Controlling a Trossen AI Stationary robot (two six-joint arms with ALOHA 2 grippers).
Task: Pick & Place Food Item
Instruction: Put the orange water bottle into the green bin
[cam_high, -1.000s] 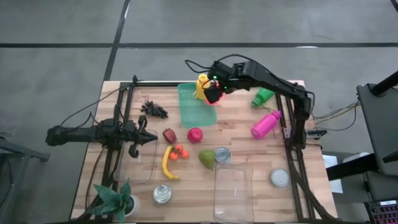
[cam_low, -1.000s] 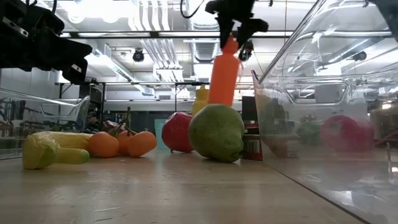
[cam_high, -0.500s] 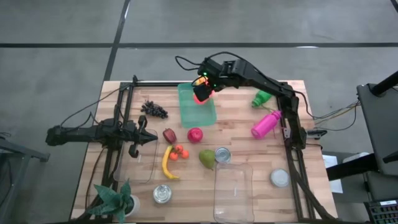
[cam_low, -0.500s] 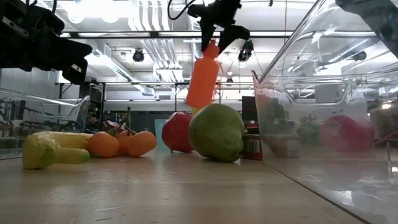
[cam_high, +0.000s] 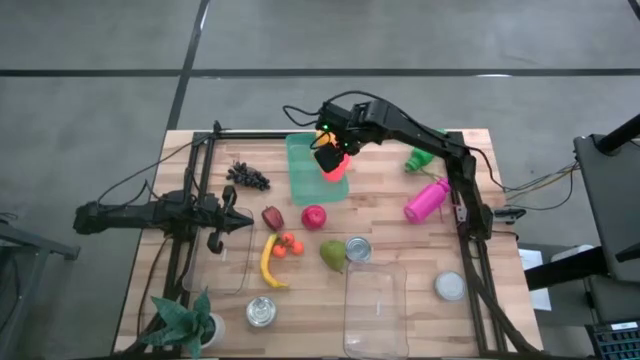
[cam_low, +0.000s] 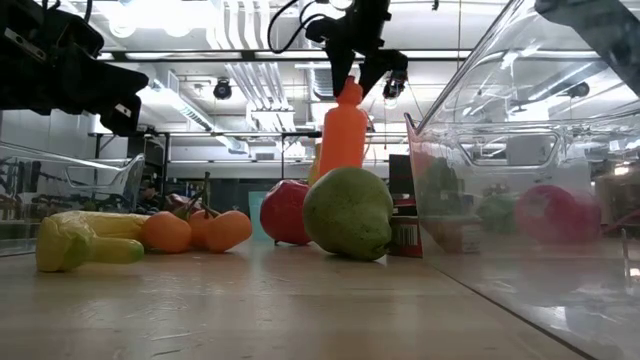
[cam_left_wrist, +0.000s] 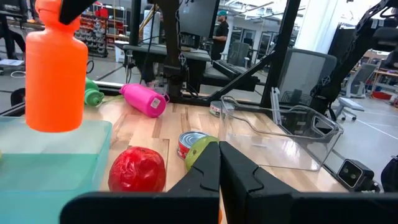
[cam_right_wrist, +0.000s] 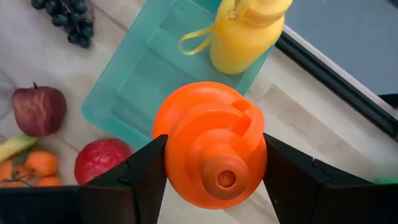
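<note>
My right gripper (cam_high: 330, 150) is shut on an orange bottle (cam_right_wrist: 211, 140) and holds it over the teal tray (cam_high: 310, 175) at the table's far middle. In the low view the bottle (cam_low: 344, 135) hangs upright below the gripper (cam_low: 358, 72). A yellow bottle (cam_right_wrist: 245, 31) stands in the tray's far end. My left gripper (cam_left_wrist: 219, 177) is shut and holds nothing; it rests at the table's left side (cam_high: 238, 221), pointing level toward the right. My right gripper pinches the orange bottle's cap end (cam_right_wrist: 186, 124) between its two fingers (cam_right_wrist: 143, 174), one on each side. The fingers come from above, slanting down. The bottle (cam_left_wrist: 56, 68) hangs upright below them over the tray; its bottom looks clear of the tray floor.
Grapes (cam_high: 247, 177), a dark apple (cam_high: 272, 217), a red fruit (cam_high: 314, 217), banana (cam_high: 268, 262), oranges (cam_high: 288, 245), pear (cam_high: 332, 255) and a can (cam_high: 358, 249) lie mid-table. Pink (cam_high: 427, 199) and green (cam_high: 422, 156) bottles lie right. A clear bin (cam_high: 375, 310) stands near.
My right gripper has carried the orange bottle toward the table's left, over the tray, and a little down. The bottle hung tilted and swung on the way; now it hangs upright. The grip has stayed shut on it.
</note>
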